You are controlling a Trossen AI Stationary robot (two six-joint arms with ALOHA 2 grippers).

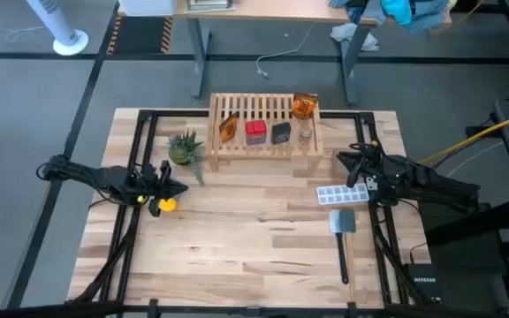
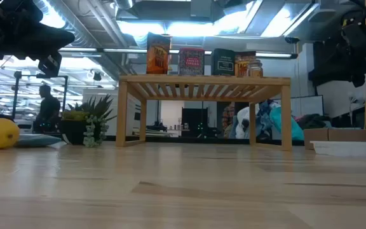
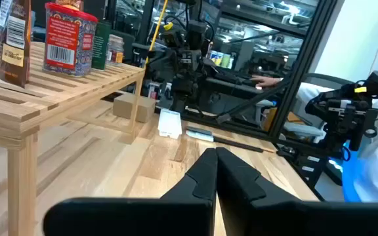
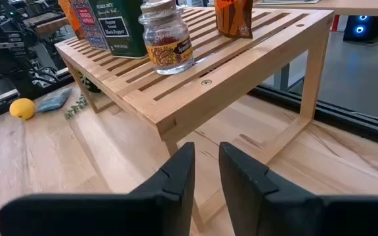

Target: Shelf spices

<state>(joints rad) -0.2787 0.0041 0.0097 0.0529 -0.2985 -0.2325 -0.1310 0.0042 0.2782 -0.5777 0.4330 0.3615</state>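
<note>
Five spices (image 1: 268, 125) stand on the shelf (image 1: 263, 147); plant (image 1: 185, 147) beside; left end effector (image 1: 182, 188) shut, right end effector (image 1: 343, 159) narrowly parted, empty.

A light-wood shelf (image 1: 264, 132) stood at the far middle of the wooden table (image 1: 237, 247). On its slatted top sat an orange packet (image 1: 229, 126), a red tin (image 1: 255, 132), a dark box (image 1: 280, 132) and a small clear jar (image 1: 305, 134) in a row, with a second orange packet (image 1: 304, 106) behind the jar. A green potted plant (image 1: 184, 147) stood just left of the shelf. The left gripper (image 1: 178, 188) lay near a yellow toy (image 1: 166, 205). The right gripper (image 1: 346, 160) waited beside the shelf's right end, above a white ice-cube tray (image 1: 342, 193) and a spatula (image 1: 343, 234).
</note>
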